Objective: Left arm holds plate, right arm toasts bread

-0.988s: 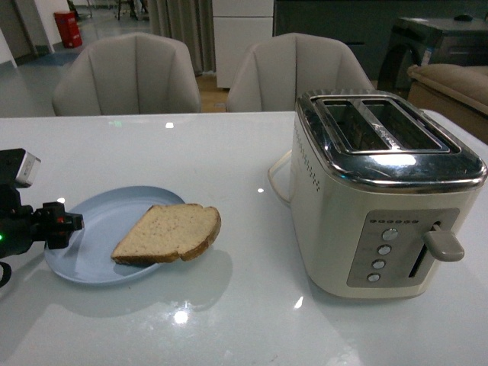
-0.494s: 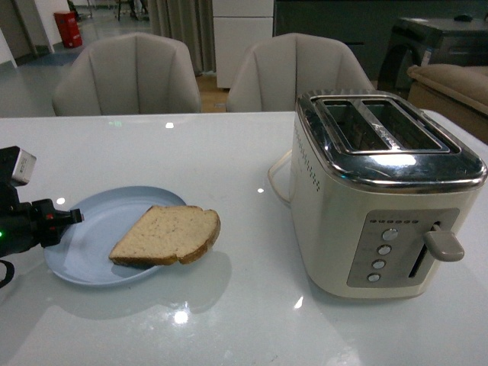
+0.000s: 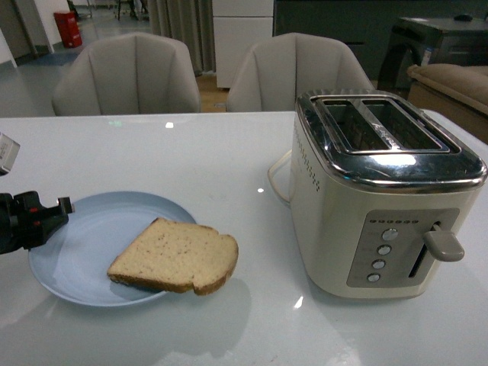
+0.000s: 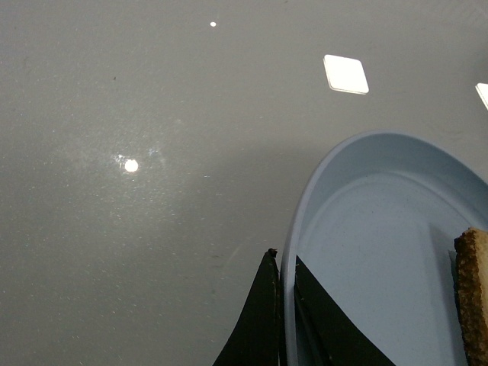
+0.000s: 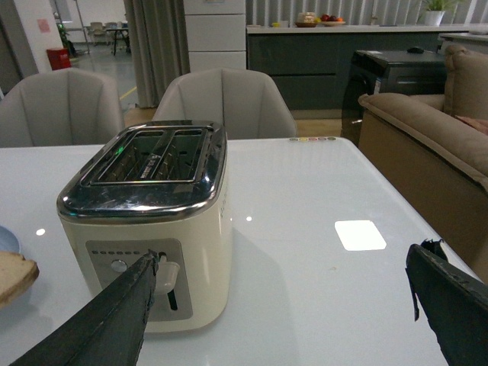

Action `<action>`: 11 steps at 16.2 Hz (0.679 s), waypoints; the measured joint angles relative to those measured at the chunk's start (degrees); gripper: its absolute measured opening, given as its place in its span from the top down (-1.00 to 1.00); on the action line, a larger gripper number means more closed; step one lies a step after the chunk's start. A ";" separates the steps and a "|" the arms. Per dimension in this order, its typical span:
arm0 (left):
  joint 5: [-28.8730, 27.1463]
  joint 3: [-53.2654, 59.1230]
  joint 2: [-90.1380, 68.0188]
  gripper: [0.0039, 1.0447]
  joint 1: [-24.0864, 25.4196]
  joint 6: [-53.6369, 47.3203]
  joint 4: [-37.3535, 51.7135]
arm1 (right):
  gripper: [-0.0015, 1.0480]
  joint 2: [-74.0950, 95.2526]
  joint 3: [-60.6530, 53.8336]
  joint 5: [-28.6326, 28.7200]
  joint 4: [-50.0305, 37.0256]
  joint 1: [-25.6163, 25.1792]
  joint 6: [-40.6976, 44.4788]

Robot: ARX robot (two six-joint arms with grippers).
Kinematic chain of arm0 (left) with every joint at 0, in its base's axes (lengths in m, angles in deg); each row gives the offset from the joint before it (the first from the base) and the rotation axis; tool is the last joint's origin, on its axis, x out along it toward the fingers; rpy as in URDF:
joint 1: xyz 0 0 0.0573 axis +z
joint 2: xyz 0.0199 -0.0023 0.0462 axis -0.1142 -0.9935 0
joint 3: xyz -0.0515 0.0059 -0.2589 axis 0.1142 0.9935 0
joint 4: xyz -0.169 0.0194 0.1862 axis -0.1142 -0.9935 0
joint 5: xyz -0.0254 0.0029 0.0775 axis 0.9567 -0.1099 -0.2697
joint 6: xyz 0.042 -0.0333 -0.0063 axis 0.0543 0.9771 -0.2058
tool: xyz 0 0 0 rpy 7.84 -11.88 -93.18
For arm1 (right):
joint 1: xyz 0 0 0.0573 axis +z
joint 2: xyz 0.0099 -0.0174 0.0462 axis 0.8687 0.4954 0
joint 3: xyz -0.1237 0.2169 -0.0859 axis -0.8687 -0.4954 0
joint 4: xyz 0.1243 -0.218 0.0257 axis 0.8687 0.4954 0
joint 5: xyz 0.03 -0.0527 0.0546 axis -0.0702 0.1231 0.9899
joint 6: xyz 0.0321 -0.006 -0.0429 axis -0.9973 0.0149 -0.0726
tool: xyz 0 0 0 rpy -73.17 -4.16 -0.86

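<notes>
R gripper [image 5: 274, 305] hung nearest w/ jaws wide apart, holding nothing. L gripper [image 4: 283, 293], clamped on the plate [image 3: 76, 252] rim at its 9 o'clock, looked to have raised it off the counter [image 3: 229, 168] vs 1 s ago, and the bread [image 3: 175, 255] had slid to 4 o'clock, overhanging the rim toward the toaster [image 3: 381, 198]. Hold step seemed done, but more tilt could prob. spill the slice.

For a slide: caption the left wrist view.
Dark wedge-tipped left gripper clamps the rim of the round pale blue plate bearing a light brown bread slice.
</notes>
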 joint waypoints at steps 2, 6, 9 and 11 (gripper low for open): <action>-0.44 2.45 7.43 0.95 -1.27 2.47 -3.58 | -0.88 0.00 0.00 0.00 0.00 0.00 0.00; -4.42 5.18 28.98 0.95 -8.61 7.19 -20.79 | -0.88 0.00 0.00 0.00 0.00 0.00 0.00; -5.42 2.36 37.99 0.95 -13.07 10.21 -30.49 | -0.88 0.00 0.00 0.00 0.00 0.00 0.00; -6.60 0.09 40.59 0.95 -14.71 12.17 -34.32 | -0.88 0.00 0.00 -0.02 0.00 0.00 0.00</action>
